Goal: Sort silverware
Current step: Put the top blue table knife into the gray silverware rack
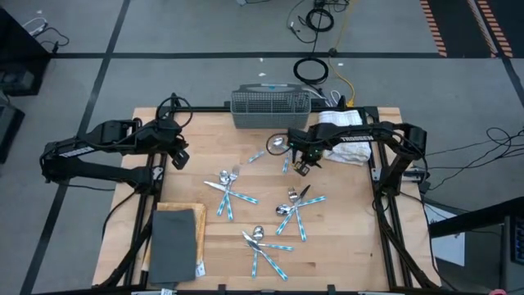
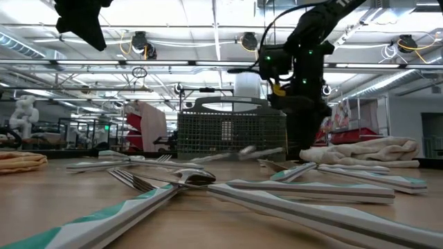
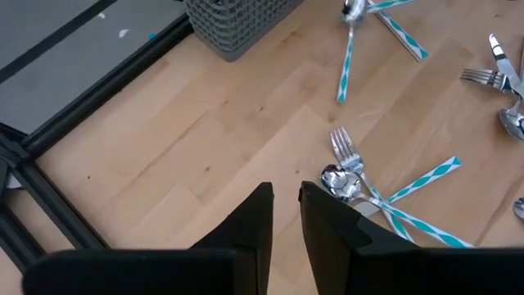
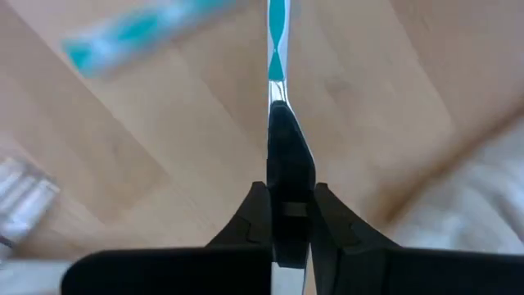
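The silverware lies in four loose heaps on the wooden table (image 1: 229,190) (image 1: 295,209) (image 1: 266,246). A spoon (image 1: 277,145) and at least one more piece rest together in front of the grey mesh basket (image 1: 270,106). My right gripper (image 1: 300,160) hangs over the table's far middle, beside the white towel (image 1: 344,135), and is shut on one piece of silverware (image 4: 277,49). My left gripper (image 1: 182,157) waits above bare wood left of the heaps, its fingers (image 3: 262,217) narrowly open and empty. A fork and spoon heap (image 3: 348,168) shows just beyond it. My right gripper (image 4: 288,192) pinches the metal head end (image 4: 282,123) of one piece between its two fingers, coming from above and pointing down. The piece lies along the fingers, and its blue patterned handle (image 4: 277,33) points away past the fingertips toward the table. Whether the handle's end touches the wood cannot be told.
The basket (image 2: 232,135) stands at the far edge, with the towel (image 2: 367,151) to its right. A dark grey mat (image 1: 173,246) on a tan board takes up the near left corner. Bare wood lies between the left gripper and the basket.
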Motion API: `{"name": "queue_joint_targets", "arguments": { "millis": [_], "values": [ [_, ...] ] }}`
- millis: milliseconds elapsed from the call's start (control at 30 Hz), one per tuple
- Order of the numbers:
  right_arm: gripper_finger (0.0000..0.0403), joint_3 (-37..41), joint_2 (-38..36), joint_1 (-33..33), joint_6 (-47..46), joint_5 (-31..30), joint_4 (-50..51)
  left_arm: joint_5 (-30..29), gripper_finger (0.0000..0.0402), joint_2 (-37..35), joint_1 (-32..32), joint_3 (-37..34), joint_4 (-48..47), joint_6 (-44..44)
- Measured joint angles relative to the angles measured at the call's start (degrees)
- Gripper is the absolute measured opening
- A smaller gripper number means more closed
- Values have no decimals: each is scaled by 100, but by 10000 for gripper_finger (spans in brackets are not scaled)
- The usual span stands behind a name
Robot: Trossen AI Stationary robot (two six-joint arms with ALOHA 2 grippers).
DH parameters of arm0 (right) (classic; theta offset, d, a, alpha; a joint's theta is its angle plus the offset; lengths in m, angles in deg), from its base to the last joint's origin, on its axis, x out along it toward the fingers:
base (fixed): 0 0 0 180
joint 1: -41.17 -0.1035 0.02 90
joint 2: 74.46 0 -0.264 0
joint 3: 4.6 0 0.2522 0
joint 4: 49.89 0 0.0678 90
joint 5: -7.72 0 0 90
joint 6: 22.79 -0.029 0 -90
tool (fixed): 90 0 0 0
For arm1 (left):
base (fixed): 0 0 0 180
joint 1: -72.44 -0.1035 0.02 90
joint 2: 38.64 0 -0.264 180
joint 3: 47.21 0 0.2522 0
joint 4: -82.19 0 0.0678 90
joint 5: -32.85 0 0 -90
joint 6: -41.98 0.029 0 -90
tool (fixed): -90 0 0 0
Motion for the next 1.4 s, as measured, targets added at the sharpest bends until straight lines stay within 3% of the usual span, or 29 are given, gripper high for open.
{"name": "queue_joint_targets", "arguments": {
  "millis": [400,600,800,967,1233,1400],
  "values": [
    [12,-226,-2,-471,1,-1204,1140,0,70,0,1,0,-15,0],
    [12,-1129,-4,-528,293,-1882,1356,0,70,0,-1,0,-16,0],
    [12,-2392,-15,-510,891,-3271,2028,0,70,0,1,0,-17,0],
    [11,-3132,-17,-334,2115,-4516,2307,-2,70,0,1,0,-17,35],
    [11,-3294,-17,-43,5312,-6385,2286,-8,70,0,0,0,-17,42],
    [11,-3294,-17,8,6588,-6963,1963,-13,70,0,0,0,-17,37]
  ]
}}
